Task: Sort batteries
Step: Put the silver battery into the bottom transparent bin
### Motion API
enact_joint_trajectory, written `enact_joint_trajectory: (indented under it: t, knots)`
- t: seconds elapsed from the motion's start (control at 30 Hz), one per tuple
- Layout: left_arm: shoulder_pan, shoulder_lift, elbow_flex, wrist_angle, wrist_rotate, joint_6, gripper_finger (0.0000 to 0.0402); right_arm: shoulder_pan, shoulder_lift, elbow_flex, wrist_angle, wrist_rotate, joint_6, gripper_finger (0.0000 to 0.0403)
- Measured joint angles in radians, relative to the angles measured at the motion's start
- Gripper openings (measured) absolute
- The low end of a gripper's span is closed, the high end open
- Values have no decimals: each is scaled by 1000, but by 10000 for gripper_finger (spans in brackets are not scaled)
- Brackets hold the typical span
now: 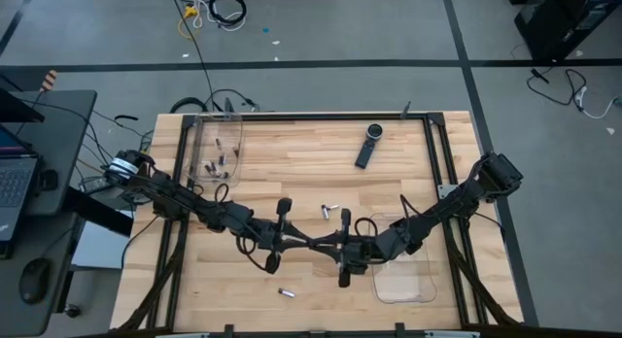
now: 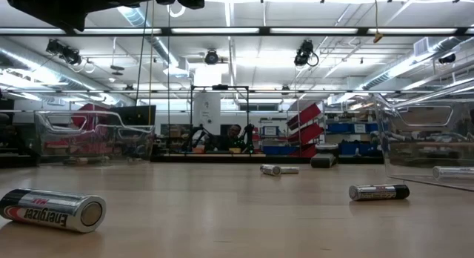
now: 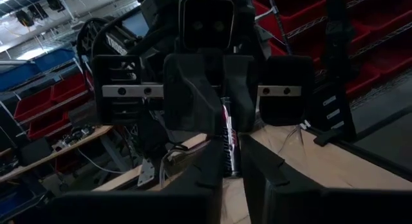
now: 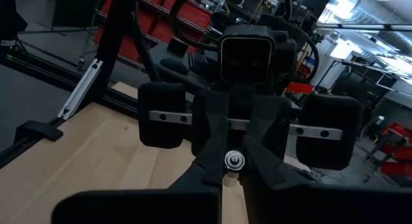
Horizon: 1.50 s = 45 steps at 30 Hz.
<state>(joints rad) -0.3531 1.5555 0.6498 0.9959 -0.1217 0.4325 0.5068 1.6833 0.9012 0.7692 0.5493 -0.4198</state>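
Above the table's middle, my left gripper (image 1: 306, 242) and my right gripper (image 1: 323, 246) meet tip to tip, both level. One battery (image 3: 230, 143), silvery with dark print, hangs between them, and each gripper is shut on one end of it. Four loose batteries lie on their sides on the wood, among them a pair (image 1: 329, 211) and a single one (image 1: 287, 293) near the front edge. Several more lie in the clear bin (image 1: 216, 149) at the far left. In the low view the loose ones show as an Energizer cell (image 2: 52, 210), a dark one (image 2: 378, 191) and two farther off (image 2: 270, 169). My left gripper (image 3: 233, 177) has the battery's near end (image 3: 235, 167) pinched between its two fingers. The fingers come level from the table's left and lie along the battery, which is lifted clear of the table. My right gripper (image 4: 232, 171) has the battery's other end (image 4: 233, 161) between its two fingers, and that end's round cap faces the wrist camera. The fingers come level from the table's right and lie along the battery.
A long black remote-like device (image 1: 369, 144) lies at the far middle of the table. A clear bin (image 1: 403, 270) stands near the front right under my right arm, and one battery (image 2: 453, 171) shows in it. Black frame rails edge the table. Bare wood lies in front of the grippers.
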Motion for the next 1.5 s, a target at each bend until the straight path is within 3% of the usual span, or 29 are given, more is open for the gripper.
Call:
enact_joint_trajectory:
  t: [0.2,0.43,0.57,0.67,0.87,1.1,1.27,1.5]
  knots:
    - [0,0,1,-53,-52,-43,101,9,0,0,8,45,3,23]
    - [1,0,1,-174,-206,-76,147,62,-44,0,-29,248,33,24]
    - [0,0,1,-214,-219,-121,150,97,-120,0,-199,356,164,23]
    - [0,0,1,-218,-223,-129,150,113,-206,0,-403,363,342,23]
    - [0,0,1,-217,-226,-129,151,121,-365,0,-889,115,767,23]
    - [0,0,1,-217,-229,-128,151,153,-471,0,-1308,-220,1278,23]
    - [1,0,1,-217,-231,-127,151,190,-462,0,-1513,-332,1556,23]
    - [13,0,1,-235,-238,-126,151,219,-345,0,-1590,-439,1722,26]
